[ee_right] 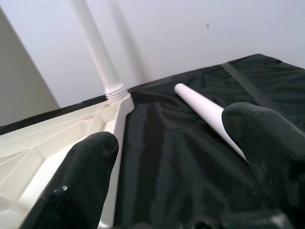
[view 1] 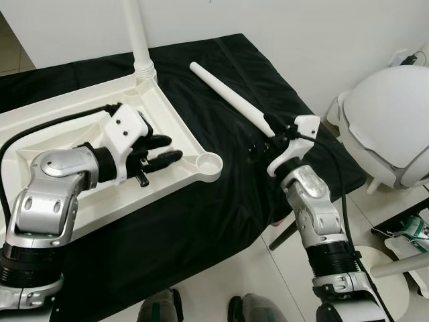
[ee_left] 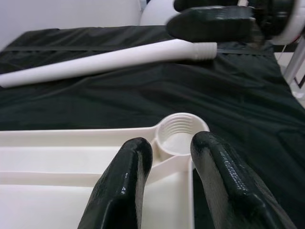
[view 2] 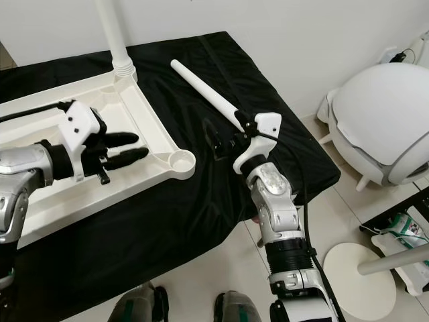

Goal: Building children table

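Note:
A white plastic tabletop [view 1: 67, 127] lies upside down on a black cloth. One white leg [view 1: 137, 33] stands screwed into its far corner. Its near right corner holds an empty threaded socket [view 1: 210, 163]. A loose white leg [view 1: 228, 97] lies on the cloth to the right, its threaded end towards me. My left gripper [view 1: 161, 151] hovers over the tabletop just left of the socket [ee_left: 178, 133], open with a narrow gap and nothing in it. My right gripper [view 2: 218, 141] is at the loose leg's threaded end, wide open, with the leg [ee_right: 205, 109] beside one finger [ee_right: 267, 143].
The black cloth [view 1: 221, 215] ends close in front of me and at the right. On the tiled floor to the right stand a large white rounded pod [view 1: 389, 121] and a round white stand base [view 2: 365, 272]. My feet [view 1: 161, 308] are at the cloth's near edge.

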{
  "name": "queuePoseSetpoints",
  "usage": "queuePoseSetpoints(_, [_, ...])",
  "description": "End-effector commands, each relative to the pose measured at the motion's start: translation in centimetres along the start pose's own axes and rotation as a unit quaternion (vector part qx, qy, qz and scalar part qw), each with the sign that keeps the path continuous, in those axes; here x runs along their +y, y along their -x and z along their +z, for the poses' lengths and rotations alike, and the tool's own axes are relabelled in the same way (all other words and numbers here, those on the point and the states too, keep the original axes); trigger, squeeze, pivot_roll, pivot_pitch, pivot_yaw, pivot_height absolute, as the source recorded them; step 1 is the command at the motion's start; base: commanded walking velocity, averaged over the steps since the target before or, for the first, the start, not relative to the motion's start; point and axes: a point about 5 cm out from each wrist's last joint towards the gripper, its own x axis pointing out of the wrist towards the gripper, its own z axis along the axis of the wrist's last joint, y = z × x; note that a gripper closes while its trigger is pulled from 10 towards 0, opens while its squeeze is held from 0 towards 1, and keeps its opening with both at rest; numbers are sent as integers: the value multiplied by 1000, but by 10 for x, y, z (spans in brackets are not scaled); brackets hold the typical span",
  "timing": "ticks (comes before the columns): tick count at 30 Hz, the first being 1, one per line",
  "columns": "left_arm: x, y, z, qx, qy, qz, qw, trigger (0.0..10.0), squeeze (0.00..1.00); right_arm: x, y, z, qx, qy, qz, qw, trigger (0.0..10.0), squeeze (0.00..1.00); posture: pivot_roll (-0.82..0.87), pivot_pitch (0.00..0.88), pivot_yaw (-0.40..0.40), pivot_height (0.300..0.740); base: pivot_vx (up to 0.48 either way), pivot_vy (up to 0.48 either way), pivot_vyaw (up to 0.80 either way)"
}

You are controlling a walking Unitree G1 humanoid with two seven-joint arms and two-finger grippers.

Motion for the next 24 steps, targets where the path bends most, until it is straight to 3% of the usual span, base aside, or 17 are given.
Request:
queuePoseSetpoints(1, [-3,-6,-7,8,11,33,999,10000,0,-5,-2,-5,15,7,-21,1000,10000,0,-3,11,10,740,0,0,0])
queuePoseSetpoints(5, [-7,-14,-11,-1,29,53,998,10000,0,-11,-5,-8,28,16,-42,999,10000,0,-3,11,10,740,0,0,0])
queuePoseSetpoints(7, [-13,-36,-11,-37,79,116,989,10000,0,-21,-13,-9,46,25,-78,996,10000,0,-8,0,-10,740,0,0,0])
queuePoseSetpoints(12, [-14,-49,-7,-57,120,160,978,10000,0,-27,-19,-7,46,30,-94,994,10000,0,-12,0,-19,740,0,0,0])
queuePoseSetpoints(13, [-11,-59,0,-79,163,180,967,10000,0,-33,-24,-1,34,47,-106,993,10000,0,-19,0,-30,740,0,0,0])
queuePoseSetpoints(14, [-8,-63,3,-88,180,191,961,10000,0,-36,-27,1,32,52,-113,992,10000,0,-19,0,-30,740,0,0,0])
queuePoseSetpoints(20, [1,-71,11,-102,174,222,954,10000,0,-41,-32,4,32,55,-118,991,10000,0,-26,0,-43,740,0,0,0])
queuePoseSetpoints(22, [7,-75,11,-101,184,242,947,10000,0,-42,-34,4,35,57,-120,991,10000,0,-34,0,-45,740,0,0,0])
queuePoseSetpoints(24, [22,-81,5,-91,215,284,930,10000,0,-47,-38,4,43,60,-124,989,10000,0,-46,0,-43,740,0,0,0])
